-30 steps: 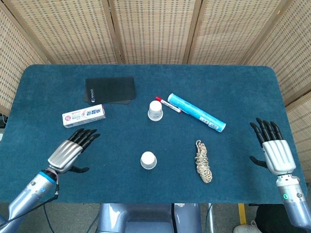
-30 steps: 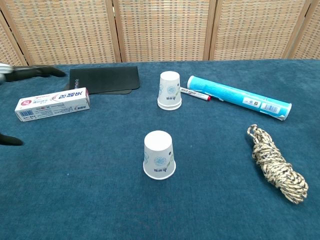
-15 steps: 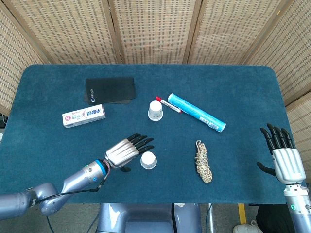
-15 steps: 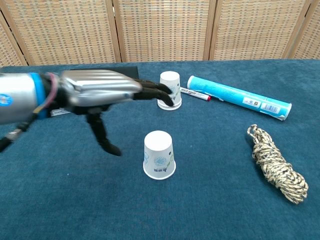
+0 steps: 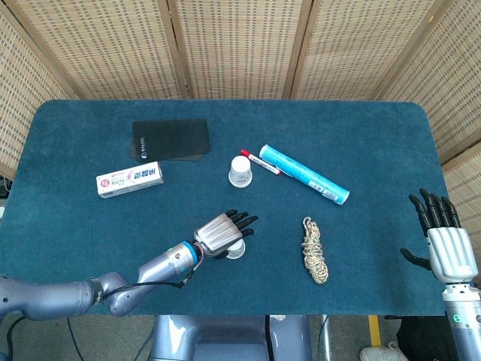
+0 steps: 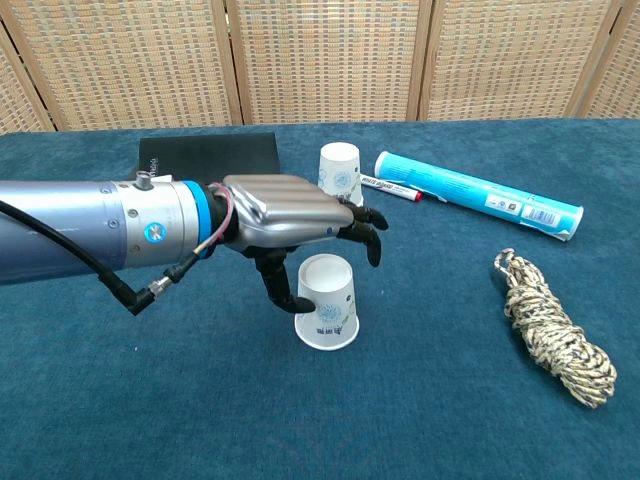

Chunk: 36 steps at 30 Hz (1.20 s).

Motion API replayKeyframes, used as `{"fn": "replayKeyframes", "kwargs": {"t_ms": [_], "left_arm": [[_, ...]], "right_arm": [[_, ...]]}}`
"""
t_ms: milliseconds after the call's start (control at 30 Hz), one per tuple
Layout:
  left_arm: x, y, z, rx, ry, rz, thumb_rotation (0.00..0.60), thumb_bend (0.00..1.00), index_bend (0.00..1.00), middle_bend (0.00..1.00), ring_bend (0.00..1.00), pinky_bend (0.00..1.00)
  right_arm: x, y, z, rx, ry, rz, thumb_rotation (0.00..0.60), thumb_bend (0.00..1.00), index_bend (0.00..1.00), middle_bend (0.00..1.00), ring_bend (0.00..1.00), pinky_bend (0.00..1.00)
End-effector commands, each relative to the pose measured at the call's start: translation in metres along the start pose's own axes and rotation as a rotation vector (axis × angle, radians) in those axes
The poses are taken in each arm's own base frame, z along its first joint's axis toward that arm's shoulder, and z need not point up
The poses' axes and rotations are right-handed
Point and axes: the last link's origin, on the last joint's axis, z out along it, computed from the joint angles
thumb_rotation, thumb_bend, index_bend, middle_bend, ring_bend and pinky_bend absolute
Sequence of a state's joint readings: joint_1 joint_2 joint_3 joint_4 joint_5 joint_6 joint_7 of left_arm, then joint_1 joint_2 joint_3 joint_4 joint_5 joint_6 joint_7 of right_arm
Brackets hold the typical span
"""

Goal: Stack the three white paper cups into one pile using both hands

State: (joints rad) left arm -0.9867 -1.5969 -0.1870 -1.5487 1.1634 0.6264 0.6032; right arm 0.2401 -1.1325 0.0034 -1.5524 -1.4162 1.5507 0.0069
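Three white paper cups stand upside down on the blue table. The near cup (image 5: 237, 253) (image 6: 328, 316) sits under my left hand (image 5: 224, 232) (image 6: 290, 212), which hovers over its top with fingers spread; the thumb reaches down along the cup's left side and seems to touch it. No fingers wrap around the cup. The far two stand nested behind the hand. My right hand (image 5: 447, 252) hangs at the table's right edge with fingers spread and nothing in it, and shows in the head view only. Only the rim of the third cup shows.
A blue tube (image 5: 304, 174) (image 6: 478, 194) and a red-capped pen (image 5: 259, 162) (image 6: 392, 188) lie right of the far cups. A rope coil (image 5: 315, 250) (image 6: 550, 340) lies right of the near cup. A toothpaste box (image 5: 130, 179) and a black mat (image 5: 170, 139) lie at back left.
My left hand swept from the table's left side rightward to above the near cup, which shifted slightly. My right hand shifted only slightly toward the right edge.
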Motion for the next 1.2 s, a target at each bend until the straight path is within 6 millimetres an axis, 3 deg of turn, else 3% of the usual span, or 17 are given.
{"fn": "replayKeyframes", "kwargs": {"t_ms": [33, 200, 300, 567, 900, 1033, 1200], "left_arm": [[-0.006, 0.002, 0.005, 0.002, -0.025, 0.008, 0.600, 0.32, 0.24, 0.09, 0.12, 0.19], [-0.007, 0.002, 0.007, 0.019, -0.010, 0.002, 0.600, 0.33, 0.42, 0.28, 0.28, 0.31], [-0.007, 0.001, 0.008, 0.028, -0.006, -0.003, 0.600, 0.33, 0.49, 0.34, 0.33, 0.35], [0.029, -0.012, 0.008, 0.067, 0.090, -0.018, 0.600, 0.32, 0.50, 0.34, 0.33, 0.36], [0.115, -0.053, 0.027, 0.227, 0.240, -0.065, 0.600, 0.31, 0.49, 0.34, 0.33, 0.35], [0.136, -0.071, 0.047, 0.309, 0.248, -0.100, 0.600, 0.31, 0.49, 0.34, 0.33, 0.35], [0.141, -0.079, 0.064, 0.354, 0.243, -0.129, 0.600, 0.31, 0.48, 0.33, 0.33, 0.35]], "right_arm": [[0.000, 0.000, 0.000, -0.002, 0.002, 0.003, 0.600, 0.00, 0.04, 0.00, 0.00, 0.00], [0.001, 0.002, 0.001, -0.007, 0.005, 0.009, 0.600, 0.00, 0.04, 0.00, 0.00, 0.00], [0.001, 0.002, 0.001, -0.008, 0.007, 0.009, 0.600, 0.00, 0.04, 0.00, 0.00, 0.00], [0.000, 0.002, 0.001, -0.010, 0.003, 0.013, 0.600, 0.00, 0.04, 0.00, 0.00, 0.00], [0.001, 0.003, 0.003, -0.017, 0.002, 0.025, 0.600, 0.00, 0.04, 0.01, 0.00, 0.00], [0.000, 0.004, 0.003, -0.020, -0.004, 0.024, 0.600, 0.00, 0.04, 0.01, 0.00, 0.00], [-0.001, 0.004, 0.003, -0.025, -0.010, 0.022, 0.600, 0.00, 0.04, 0.01, 0.00, 0.00]]}}
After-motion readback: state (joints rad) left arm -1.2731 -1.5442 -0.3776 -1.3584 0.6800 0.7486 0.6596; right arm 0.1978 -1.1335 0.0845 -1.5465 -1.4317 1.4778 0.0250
